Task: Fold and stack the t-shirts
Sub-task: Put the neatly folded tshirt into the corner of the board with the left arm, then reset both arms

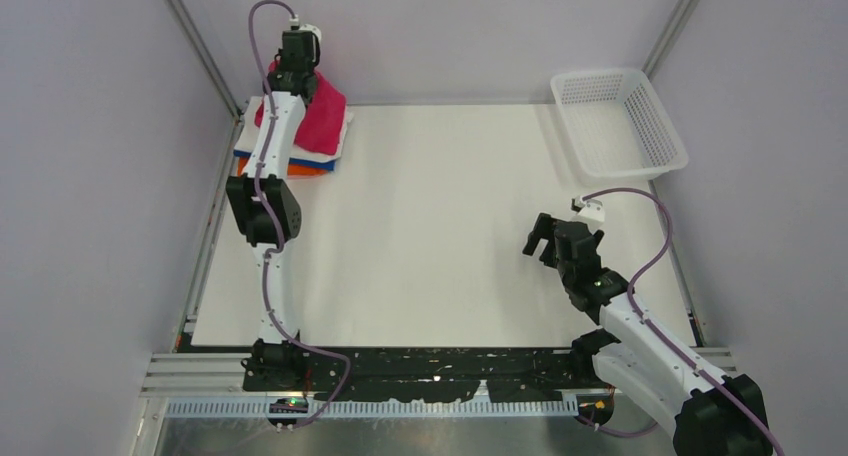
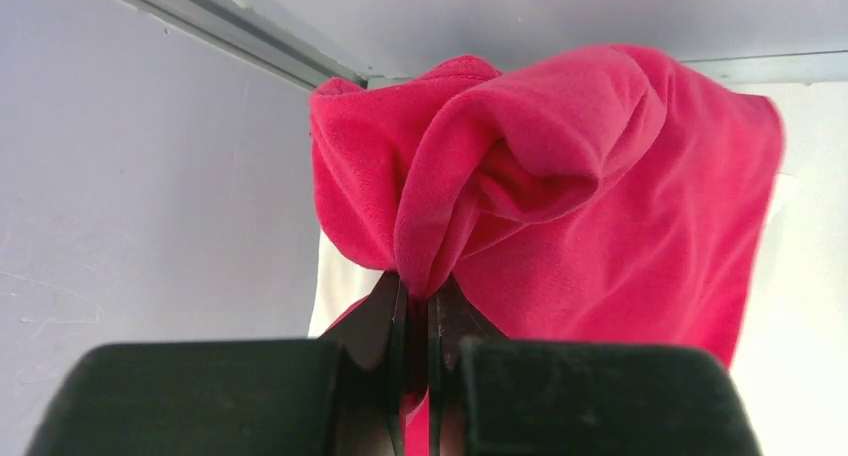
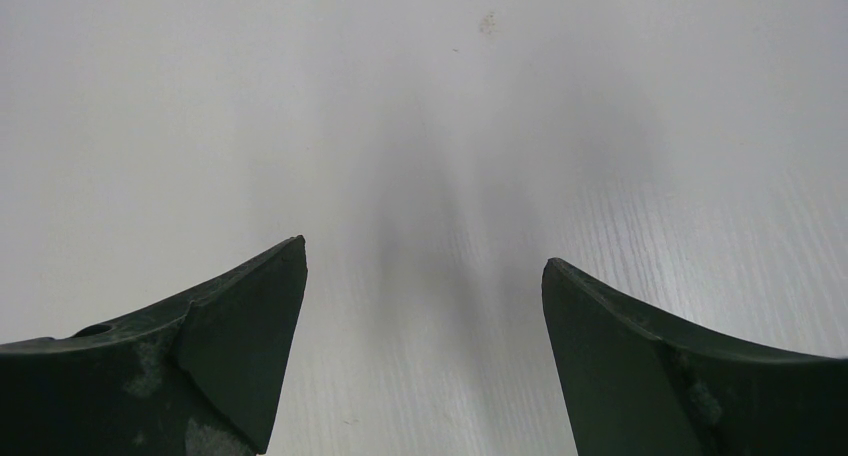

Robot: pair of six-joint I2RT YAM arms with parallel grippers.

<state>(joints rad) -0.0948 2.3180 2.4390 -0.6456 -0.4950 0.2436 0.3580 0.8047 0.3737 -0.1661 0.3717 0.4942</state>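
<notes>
A stack of folded t-shirts lies at the table's far left corner: orange (image 1: 305, 170) at the bottom, blue (image 1: 312, 162) and white (image 1: 342, 141) above it. My left gripper (image 1: 305, 76) is shut on a bunch of the magenta-red t-shirt (image 1: 325, 116) and holds it lifted so that it drapes down onto the stack. In the left wrist view the magenta-red shirt (image 2: 600, 206) hangs from the closed fingertips (image 2: 400, 306). My right gripper (image 1: 538, 241) is open and empty, low over the bare white table (image 3: 430, 126) at the right.
A white plastic mesh basket (image 1: 620, 121) stands at the far right corner. Grey walls and metal frame rails close the table on the left, back and right. The black mounting rail runs along the near edge.
</notes>
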